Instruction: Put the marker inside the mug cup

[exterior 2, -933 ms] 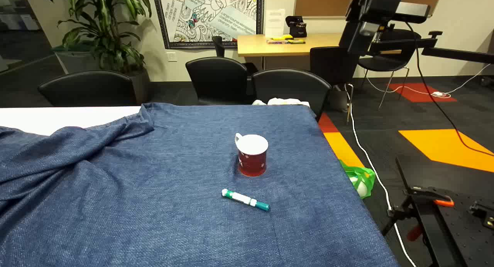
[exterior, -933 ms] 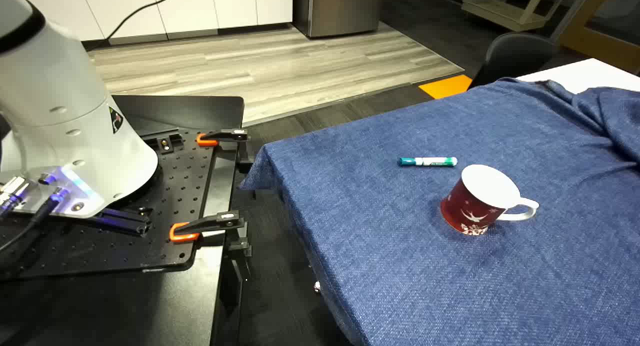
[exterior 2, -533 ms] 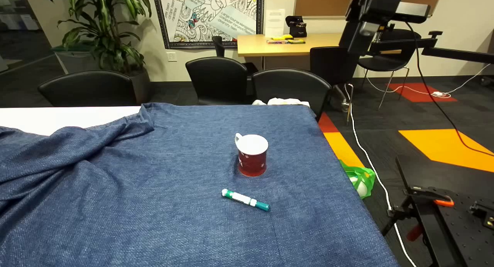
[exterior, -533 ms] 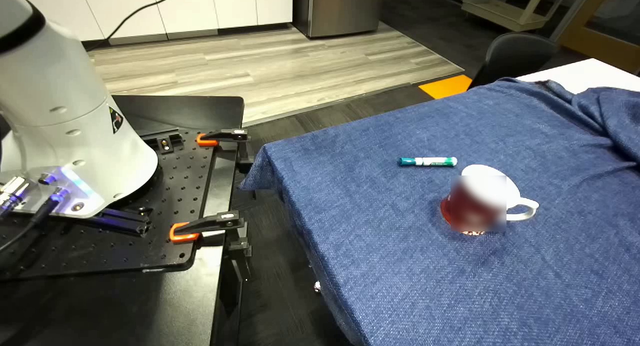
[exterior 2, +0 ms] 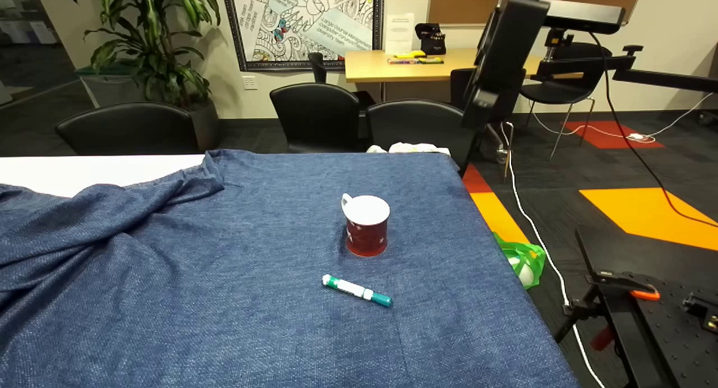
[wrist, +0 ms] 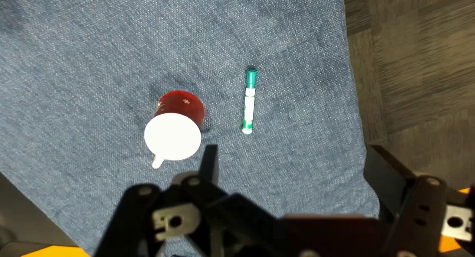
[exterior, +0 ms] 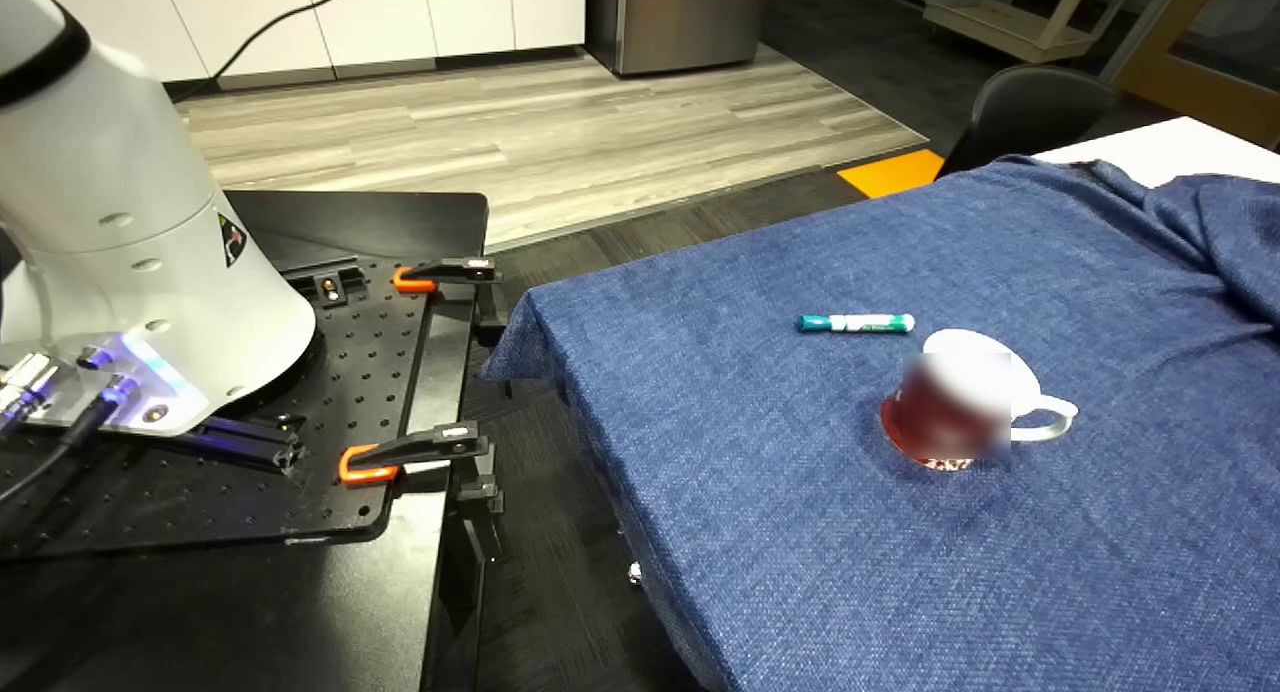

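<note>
The marker (wrist: 249,104) has a teal cap and a white and green body. It lies flat on the blue cloth and shows in both exterior views (exterior: 855,323) (exterior 2: 357,290). The dark red mug cup (wrist: 182,105) stands upright beside it, with a white inside and white handle. It also shows in both exterior views (exterior: 945,412) (exterior 2: 367,238); its side is partly blurred in one of them. My gripper (wrist: 293,153) is open and empty, above the cloth and apart from both things. Its dark body (exterior 2: 499,68) hangs at the upper right in an exterior view; its fingertips are unclear there.
The blue cloth (exterior: 800,532) covers the table and bunches into folds (exterior 2: 101,236) at one end. A gap separates it from the black robot stand (exterior: 460,372), which carries orange-tipped clamps (exterior: 370,464). Black chairs (exterior 2: 420,124) stand behind the table. A camera arm (exterior 2: 662,79) reaches in nearby.
My gripper has moved down and to the left at the upper right of an exterior view, mostly since half a second ago. The marker and the mug cup have not moved.
</note>
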`<state>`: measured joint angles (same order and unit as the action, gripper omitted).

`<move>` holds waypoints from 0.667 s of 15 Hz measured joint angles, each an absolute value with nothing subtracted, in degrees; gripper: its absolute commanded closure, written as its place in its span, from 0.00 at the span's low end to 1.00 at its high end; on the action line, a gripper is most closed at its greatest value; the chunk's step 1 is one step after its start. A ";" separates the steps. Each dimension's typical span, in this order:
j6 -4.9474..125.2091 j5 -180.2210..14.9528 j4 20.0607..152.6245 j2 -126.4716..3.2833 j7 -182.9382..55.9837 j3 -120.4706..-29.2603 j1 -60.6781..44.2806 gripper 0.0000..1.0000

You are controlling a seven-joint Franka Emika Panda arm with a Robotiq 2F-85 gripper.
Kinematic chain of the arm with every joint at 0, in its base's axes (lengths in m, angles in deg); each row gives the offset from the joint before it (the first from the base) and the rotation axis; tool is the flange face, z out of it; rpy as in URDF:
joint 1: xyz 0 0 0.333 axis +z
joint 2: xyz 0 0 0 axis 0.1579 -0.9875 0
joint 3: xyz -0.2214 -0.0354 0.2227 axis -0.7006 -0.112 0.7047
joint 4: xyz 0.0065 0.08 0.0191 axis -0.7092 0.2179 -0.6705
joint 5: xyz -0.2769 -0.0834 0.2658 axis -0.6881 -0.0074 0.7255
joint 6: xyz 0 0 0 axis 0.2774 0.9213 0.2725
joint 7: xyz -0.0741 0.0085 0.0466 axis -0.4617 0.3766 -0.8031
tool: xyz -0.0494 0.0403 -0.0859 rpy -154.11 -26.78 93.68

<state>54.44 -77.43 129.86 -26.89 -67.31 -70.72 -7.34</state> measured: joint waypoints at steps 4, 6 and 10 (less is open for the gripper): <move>60.16 -79.69 130.21 -35.07 -60.82 -68.00 -7.32 0.00; 62.93 -79.74 129.95 -39.44 -60.75 -67.99 -7.35 0.00; 67.27 -81.04 128.04 -47.87 -60.84 -68.27 -7.39 0.00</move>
